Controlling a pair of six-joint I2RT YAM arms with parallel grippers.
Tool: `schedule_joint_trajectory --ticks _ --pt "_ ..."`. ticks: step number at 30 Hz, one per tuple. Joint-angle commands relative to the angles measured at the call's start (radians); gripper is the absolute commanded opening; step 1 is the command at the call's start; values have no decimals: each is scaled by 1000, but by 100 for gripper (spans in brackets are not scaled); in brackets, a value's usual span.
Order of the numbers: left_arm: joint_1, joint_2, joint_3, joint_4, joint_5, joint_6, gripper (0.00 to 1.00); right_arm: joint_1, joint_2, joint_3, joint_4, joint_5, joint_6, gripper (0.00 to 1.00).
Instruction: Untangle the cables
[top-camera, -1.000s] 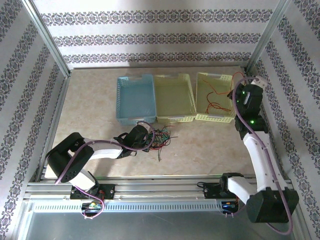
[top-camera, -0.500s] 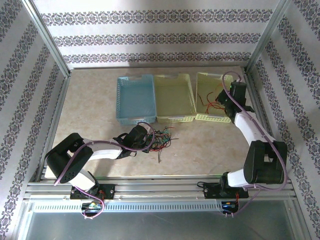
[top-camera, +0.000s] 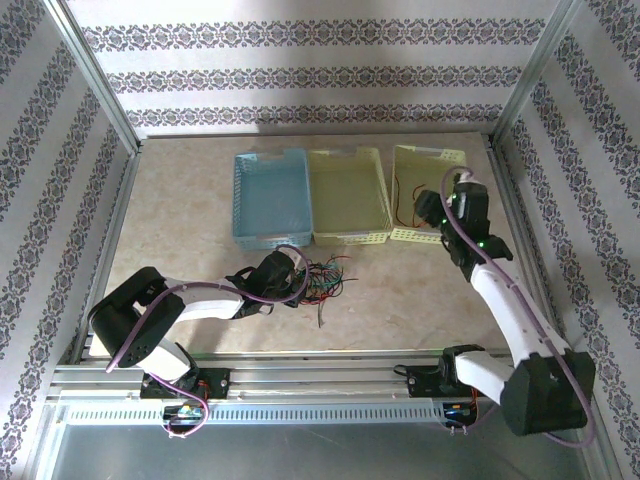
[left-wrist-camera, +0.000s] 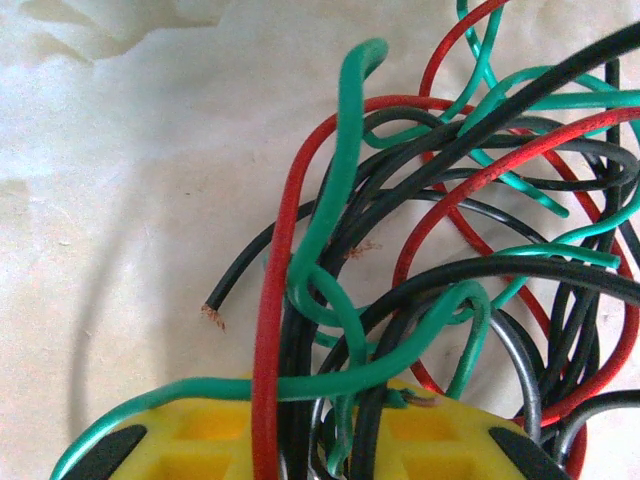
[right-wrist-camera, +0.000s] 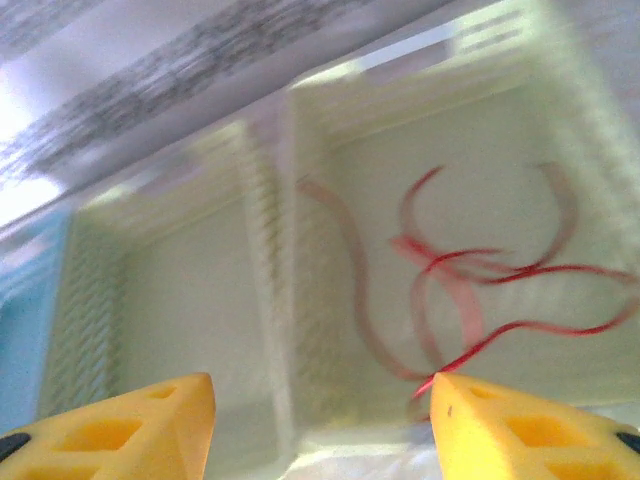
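A tangle of red, green and black cables (top-camera: 322, 278) lies on the table in front of the baskets. My left gripper (top-camera: 293, 280) sits at its left side. In the left wrist view the cables (left-wrist-camera: 400, 250) run down between the yellow fingers (left-wrist-camera: 200, 435), and my left gripper (left-wrist-camera: 330, 435) is shut on several strands. A few red cables (top-camera: 408, 200) lie loose in the right yellow basket (top-camera: 425, 153). My right gripper (top-camera: 432, 208) hovers at that basket's near right side. In the right wrist view it (right-wrist-camera: 320, 420) stands open and empty, facing the red cables (right-wrist-camera: 470, 265).
A blue basket (top-camera: 268, 158) and a middle yellow basket (top-camera: 348, 153) stand left of the right one, all three side by side. Metal frame posts and patterned walls close in the table on three sides. Bare tabletop lies left and right of the tangle.
My right gripper has opened and the arm has dropped from the basket's right rim towards its near side. The left arm and the tangle have stayed put.
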Motion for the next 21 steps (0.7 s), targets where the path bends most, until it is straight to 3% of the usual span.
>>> schedule_joint_trajectory --ticks 1,4,9,21 --pt "-18 7 1 -6 29 27 21 127 -19 -76 -73 -198 -60 59" --pt "-17 21 12 -13 36 30 21 270 14 -117 -68 -280 -64 57" --pt "-18 36 30 -27 42 36 21 400 136 -134 -24 -299 -38 54" --pt "-18 27 31 -43 33 30 21 440 325 -82 -4 -279 -36 51"
